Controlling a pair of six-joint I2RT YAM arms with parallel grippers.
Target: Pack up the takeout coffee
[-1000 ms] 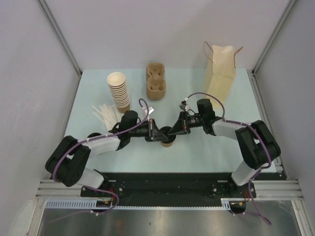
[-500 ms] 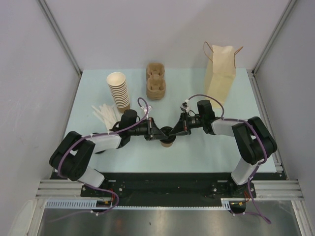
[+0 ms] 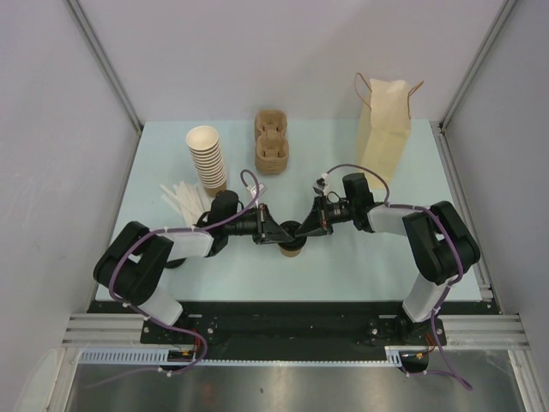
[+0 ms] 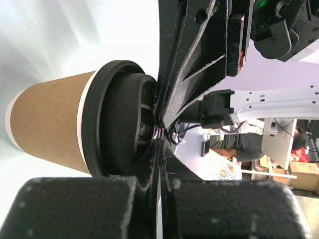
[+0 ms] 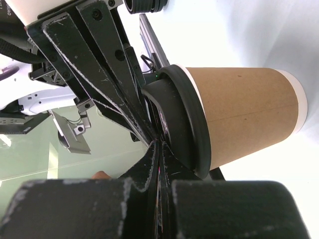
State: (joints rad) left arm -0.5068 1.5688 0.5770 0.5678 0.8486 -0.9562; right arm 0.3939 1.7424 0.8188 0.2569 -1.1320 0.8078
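Overhead view of a pale green table point(image 3: 360, 266) with the takeout coffee point(image 3: 292, 247) standing upright near its middle, a little ahead of the two arm bases: a small brown paper cup with a round black lid point(image 3: 291, 230) seated on top. Left gripper point(image 3: 280, 232) reaching in from the left and right gripper point(image 3: 302, 229) from the right, tips meeting over the lid. Both clenched tight, with nothing caught between the jaws of either. In the left wrist view, black fingers point(image 4: 148, 172) pressed flat together with no gap, their tip at the sunken centre of the lid and apparently touching it, the other gripper's fingers coming in from the opposite side to the same spot. Right wrist view much the same in mirror, with the cup's brown wall and pale bottom band clear of both grippers. Farther back on the table, well apart from the coffee: a stack of lidless cups point(image 3: 207, 159) at the left with a cream inside showing at the top, a loose fan of white strips point(image 3: 182, 202) just beside its base, stacked cardboard cup carriers point(image 3: 271, 144) at far centre, and a brown paper bag point(image 3: 383, 129) with handles standing upright at far right.
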